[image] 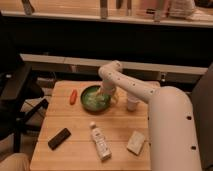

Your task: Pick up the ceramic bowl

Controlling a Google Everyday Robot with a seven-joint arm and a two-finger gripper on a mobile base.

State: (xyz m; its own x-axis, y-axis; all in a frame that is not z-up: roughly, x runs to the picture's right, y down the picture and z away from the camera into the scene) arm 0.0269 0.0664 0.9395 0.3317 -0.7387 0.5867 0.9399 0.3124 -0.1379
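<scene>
Down at the right-hand rim of the ceramic bowl [94, 100] with the hand [106, 93], far middle of the wooden surface [70, 122]. Fingers are spread, not yet pinching the rim.

For doing this bit well:
- Probably best to bite the rim wall squarely, deep enough not to slide off glazed ceramic.
- Lift straight up, slow and level. Expect some sag toward the left, with a wide bowl held by one edge.
- Worth minding the white cup [132, 103] just right of the bowl and close under the arm. Looks easy to clip.
- Also a small red thing [73, 96] just left of the bowl, so no dragging sideways.

Elsewhere on the surface:
- dark flat block [59, 138] at near left
- white bottle [100, 142] lying flat at near middle
- pale sponge-like block [135, 142] at near right

Around the room: black office chair [15, 95] off to the left, dark wall behind, long counter ledge [75, 15] across the far side.
</scene>
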